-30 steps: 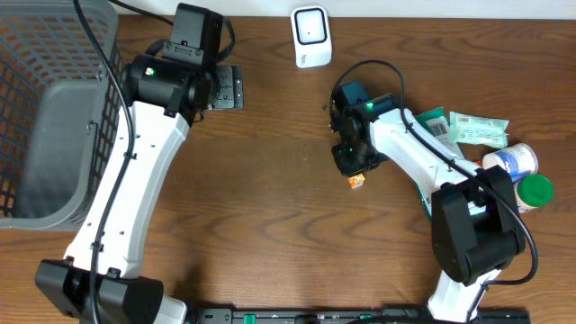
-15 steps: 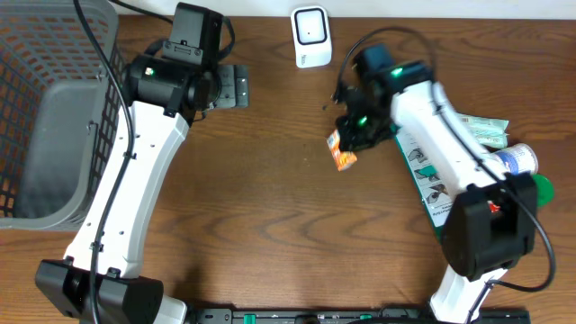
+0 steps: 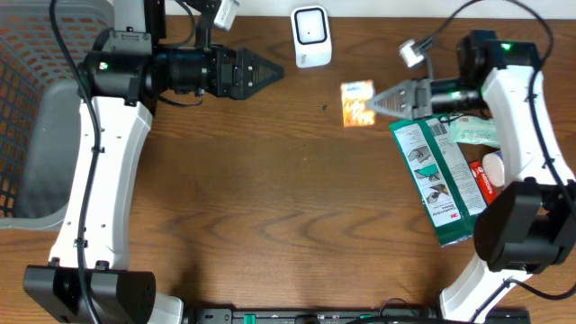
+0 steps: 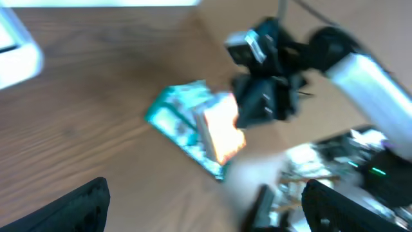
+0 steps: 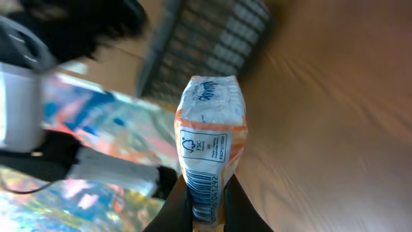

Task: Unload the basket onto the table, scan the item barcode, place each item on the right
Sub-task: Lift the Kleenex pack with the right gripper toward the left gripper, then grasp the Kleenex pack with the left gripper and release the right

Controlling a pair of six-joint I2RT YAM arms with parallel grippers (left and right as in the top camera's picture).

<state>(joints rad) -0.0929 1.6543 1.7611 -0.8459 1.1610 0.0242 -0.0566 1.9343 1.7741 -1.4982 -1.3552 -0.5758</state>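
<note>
The right claw [image 3: 372, 101] is clenched on the small orange-and-white packet [image 3: 356, 93]; the left claw [image 3: 270, 70] is released. I would turn the packet's barcode [image 5: 205, 190] squarely toward the scanner [image 3: 310, 36], holding it steady.

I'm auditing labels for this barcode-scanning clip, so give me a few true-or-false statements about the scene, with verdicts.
1. The right claw is shut on the small packet. True.
2. The left claw is shut on the packet. False: it is open and holds nothing.
3. A barcode shows on the packet in the right wrist view. True.
4. The white scanner sits in the basket. False: it stands on the table, at the far edge, between the arms.
</note>
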